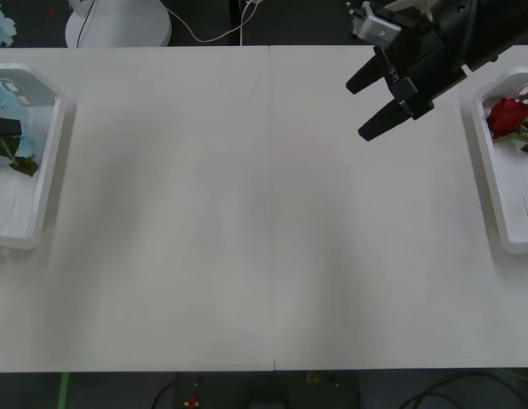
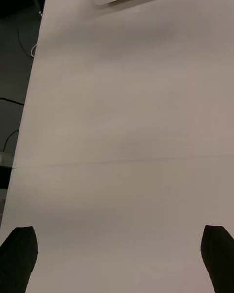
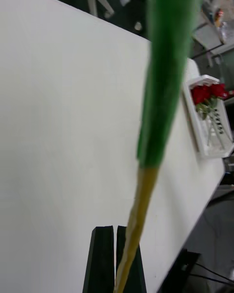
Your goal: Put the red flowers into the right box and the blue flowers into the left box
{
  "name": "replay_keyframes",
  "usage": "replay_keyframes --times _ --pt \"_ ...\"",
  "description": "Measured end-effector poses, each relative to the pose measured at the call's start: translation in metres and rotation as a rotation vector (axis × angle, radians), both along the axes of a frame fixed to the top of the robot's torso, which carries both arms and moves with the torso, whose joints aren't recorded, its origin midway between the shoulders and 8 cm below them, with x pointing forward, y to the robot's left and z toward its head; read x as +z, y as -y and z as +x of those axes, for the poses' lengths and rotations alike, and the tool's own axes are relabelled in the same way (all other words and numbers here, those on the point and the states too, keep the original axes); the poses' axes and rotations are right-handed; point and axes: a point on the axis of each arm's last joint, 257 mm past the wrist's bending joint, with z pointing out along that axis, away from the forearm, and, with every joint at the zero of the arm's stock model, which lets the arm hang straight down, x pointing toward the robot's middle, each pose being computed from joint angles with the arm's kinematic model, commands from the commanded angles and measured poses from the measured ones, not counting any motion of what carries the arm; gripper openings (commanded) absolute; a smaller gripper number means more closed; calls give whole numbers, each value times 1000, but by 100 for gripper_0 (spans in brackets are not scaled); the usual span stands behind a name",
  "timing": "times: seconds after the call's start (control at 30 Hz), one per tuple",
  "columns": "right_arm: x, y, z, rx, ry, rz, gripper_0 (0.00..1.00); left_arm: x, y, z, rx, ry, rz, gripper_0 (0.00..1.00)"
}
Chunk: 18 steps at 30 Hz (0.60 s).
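Two boxes: left box at the left edge of the front frame, right box at the right edge, bare tabletop between them.
Red flowers: red flowers lie in the right box, heads toward the upper end; the left wrist view shows the same bunch in its box at the right of that frame.
Blue flowers: blue flowers sit in the left box, pale heads with dark leaves below; a dark shape lies over them at the frame edge, and it is my left gripper.
Stem: a stem with green wrap and a bare tan lower end runs up the left wrist frame; its head is out of sight, so its colour cannot be told.
Left gripper: left gripper has its fingers closed narrow at the stem's tan end, apparently pinching it.
Right gripper: right gripper hangs above the tabletop at upper right, just beside the right box, fingers spread wide and holding nothing.
Handling: these flowers look light, with soft heads that crush easily and thin stems that likely bend and could slip. The stem is the safer place to hold, well below the head.
Progress: judging by the bare tabletop, sorting looks nearly finished.
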Motion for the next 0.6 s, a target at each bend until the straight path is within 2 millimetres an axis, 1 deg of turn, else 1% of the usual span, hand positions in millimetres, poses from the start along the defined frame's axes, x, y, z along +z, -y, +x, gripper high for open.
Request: replay_keyframes --times 0.1,0.2,0.27,0.33,0.53,0.6 --pt "5 5 -6 -17 9 52 97 9 -45 9 88 45 93 0" --pt "4 9 -16 -24 5 81 97 14 -83 17 169 85 195 0" --pt "3 11 -19 -36 13 95 97 9 -113 24 232 101 306 0" --pt "1 13 -17 -54 38 103 97 2 -141 30 286 111 414 0" --pt "0 15 -2 -100 101 113 97 -10 -205 39 412 130 667 0" --pt "0 16 -1 -105 108 111 97 -10 -219 41 439 138 721 0"
